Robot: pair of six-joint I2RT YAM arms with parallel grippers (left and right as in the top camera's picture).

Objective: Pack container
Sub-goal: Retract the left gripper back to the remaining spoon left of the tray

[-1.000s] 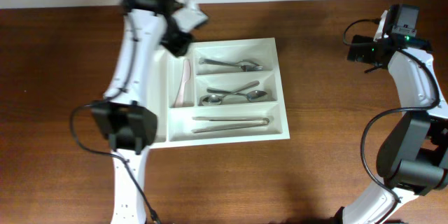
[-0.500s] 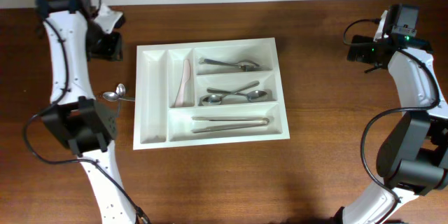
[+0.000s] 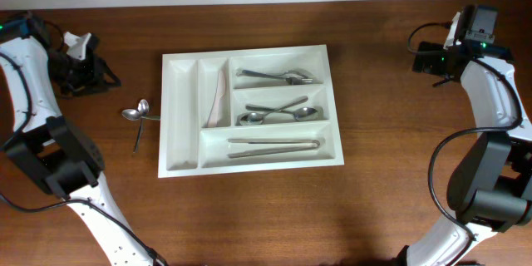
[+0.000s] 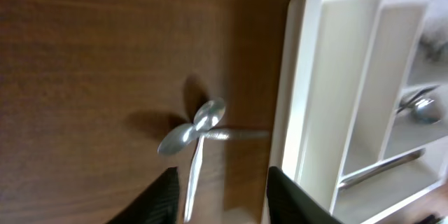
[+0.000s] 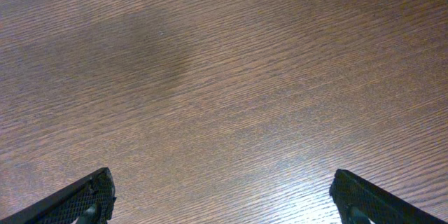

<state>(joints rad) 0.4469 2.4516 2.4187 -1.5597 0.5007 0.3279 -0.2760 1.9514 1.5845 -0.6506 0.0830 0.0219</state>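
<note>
The container (image 3: pixel 179 112) is a large white compartment tray lying mid-table; its left edge also shows in the left wrist view (image 4: pixel 308 91). Its compartments hold a pale utensil (image 3: pixel 219 96), spoons (image 3: pixel 278 113) and other long metal cutlery (image 3: pixel 274 145). Two metal spoons (image 3: pixel 137 116) lie crossed on the wood just left of the tray, and the left wrist view shows these spoons (image 4: pixel 198 122) too. My left gripper (image 3: pixel 98 76) hangs open at the far left, above and back from the spoons, its jaws (image 4: pixel 224 203) holding nothing. My right gripper (image 3: pixel 422 56) is wide open at the far right over bare wood (image 5: pixel 227 203).
The table's back edge meets a light wall beyond both arms. The left arm's base and cables (image 3: pixel 58 162) stand at the near left, the right arm's base (image 3: pixel 363 265) at the near right. Brown wood surrounds the tray on all sides.
My left arm has swung from over the tray's back left corner out to the far left of the table, uncovering the two spoons beside the tray. The right arm has not moved.
</note>
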